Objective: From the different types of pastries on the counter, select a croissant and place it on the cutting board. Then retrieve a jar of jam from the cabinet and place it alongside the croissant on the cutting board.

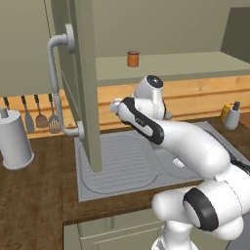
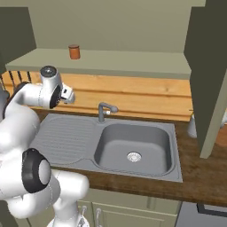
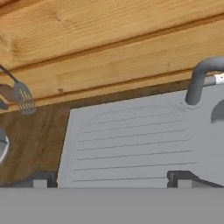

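Jar retrieval, cabinet open.
We hold tool [image 3: 112,178] apart, empty; reaching for jar [image 1: 133,58], arm may strike door [image 1: 84,83].

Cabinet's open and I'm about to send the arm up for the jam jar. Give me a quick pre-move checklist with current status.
1. Cabinet door swung open: ok.
2. Jar of jam upright on the shelf, nothing beside it: ok.
3. Gripper fingers apart with nothing between them: ok.
4. Gripper aimed at the jar: not ok; the hand view looks down at the sink drainboard and the faucet.
5. Path upward past the open door's edge: cannot tell; the arm sits close to it in the left base view.
6. Croissant already on the cutting board: cannot tell.
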Robot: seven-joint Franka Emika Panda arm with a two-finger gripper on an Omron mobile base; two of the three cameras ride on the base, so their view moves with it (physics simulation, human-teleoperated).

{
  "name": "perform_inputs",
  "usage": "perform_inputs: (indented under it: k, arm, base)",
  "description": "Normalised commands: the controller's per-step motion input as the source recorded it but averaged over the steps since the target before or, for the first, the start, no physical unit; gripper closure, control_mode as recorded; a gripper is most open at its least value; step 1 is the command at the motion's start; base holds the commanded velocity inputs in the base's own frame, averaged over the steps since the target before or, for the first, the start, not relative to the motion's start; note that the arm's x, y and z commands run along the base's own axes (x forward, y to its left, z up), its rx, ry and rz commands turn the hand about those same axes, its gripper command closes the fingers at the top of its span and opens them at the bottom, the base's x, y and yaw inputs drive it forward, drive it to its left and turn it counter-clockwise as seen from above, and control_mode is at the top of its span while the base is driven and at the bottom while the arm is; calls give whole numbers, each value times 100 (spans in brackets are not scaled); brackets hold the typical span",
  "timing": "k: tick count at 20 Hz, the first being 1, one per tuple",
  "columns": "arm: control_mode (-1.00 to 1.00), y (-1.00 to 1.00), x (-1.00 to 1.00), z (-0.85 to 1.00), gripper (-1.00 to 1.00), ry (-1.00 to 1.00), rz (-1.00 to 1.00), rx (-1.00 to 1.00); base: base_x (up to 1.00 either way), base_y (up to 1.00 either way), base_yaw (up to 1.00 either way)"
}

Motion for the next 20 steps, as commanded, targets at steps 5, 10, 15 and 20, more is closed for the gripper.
perform_inputs:
  k: [5, 10, 15, 20]
  arm:
    - [-100, -25, -23, 50, -100, -20, 39, -44]
    - [-100, -17, -15, 54, -100, -6, -2, -43]
    - [-100, -15, -15, 53, -100, -1, -24, -15]
    - [-100, -76, -14, 46, -100, 13, -14, 8]
  base:
    - [0, 0, 0]
    - [0, 0, 0]
    - [0, 0, 0]
    - [0, 0, 0]
